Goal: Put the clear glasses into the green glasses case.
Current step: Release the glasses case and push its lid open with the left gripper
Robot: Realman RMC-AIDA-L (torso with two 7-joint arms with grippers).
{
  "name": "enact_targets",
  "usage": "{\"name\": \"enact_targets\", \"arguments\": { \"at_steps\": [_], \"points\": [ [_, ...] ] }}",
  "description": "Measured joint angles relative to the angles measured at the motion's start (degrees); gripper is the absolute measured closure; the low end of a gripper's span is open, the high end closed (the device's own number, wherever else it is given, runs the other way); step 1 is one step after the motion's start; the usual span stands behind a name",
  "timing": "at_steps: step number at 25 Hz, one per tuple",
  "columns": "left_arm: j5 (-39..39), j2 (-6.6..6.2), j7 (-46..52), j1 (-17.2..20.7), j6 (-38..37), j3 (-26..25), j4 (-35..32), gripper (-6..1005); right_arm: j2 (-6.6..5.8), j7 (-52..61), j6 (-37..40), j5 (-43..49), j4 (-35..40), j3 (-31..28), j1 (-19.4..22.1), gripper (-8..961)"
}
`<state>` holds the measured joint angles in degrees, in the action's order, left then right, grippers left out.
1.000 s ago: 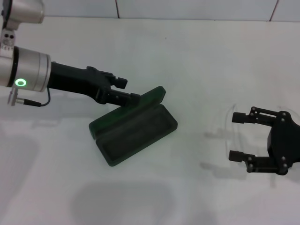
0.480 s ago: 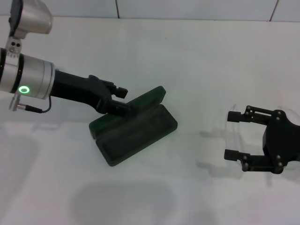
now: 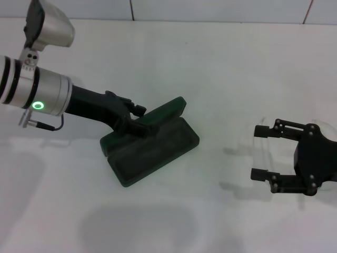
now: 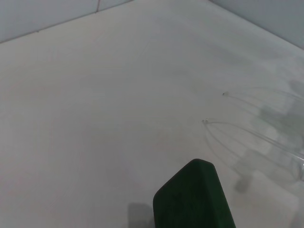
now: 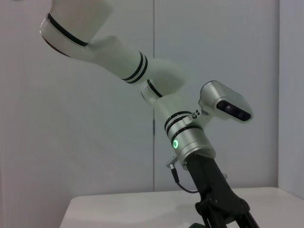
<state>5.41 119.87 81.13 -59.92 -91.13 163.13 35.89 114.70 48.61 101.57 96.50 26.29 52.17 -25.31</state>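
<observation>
The green glasses case (image 3: 152,145) lies open at the table's centre-left, its lid (image 3: 168,109) tilted up and back. My left gripper (image 3: 139,119) reaches in from the left and is open over the lid's edge, one finger on each side. In the left wrist view a corner of the lid (image 4: 192,199) fills the lower middle. The clear glasses (image 3: 241,151) lie at the right, faint against the white table, with their arms (image 4: 259,137) pointing toward the back wall. My right gripper (image 3: 259,152) stands open over them, fingers pointing left across the arms.
A white table (image 3: 210,63) runs back to a tiled wall (image 3: 221,8). The right wrist view looks across at my left arm (image 5: 190,137) and a grey wall behind it.
My left arm has turned and dropped lower, carrying its gripper down along the lid. The right gripper shifted a little left over the glasses. The case stayed put.
</observation>
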Motion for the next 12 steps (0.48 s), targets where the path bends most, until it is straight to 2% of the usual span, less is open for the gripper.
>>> {"name": "enact_targets", "arguments": {
  "at_steps": [8, 11, 12],
  "points": [
    [0.17, -0.14, 0.07, 0.08, 0.05, 0.00, -0.46, 292, -0.01, -0.06, -0.01, 0.00, 0.24, 0.47, 0.00, 195],
    [0.19, -0.14, 0.33, 0.03, -0.11, -0.01, -0.48, 517, -0.06, -0.07, -0.09, 0.00, 0.33, 0.49, 0.01, 196],
    [0.19, -0.11, 0.37, -0.01, -0.17, 0.00, -0.52, 539, -0.09, -0.08, -0.10, 0.05, 0.36, 0.49, 0.03, 196]
  ]
}}
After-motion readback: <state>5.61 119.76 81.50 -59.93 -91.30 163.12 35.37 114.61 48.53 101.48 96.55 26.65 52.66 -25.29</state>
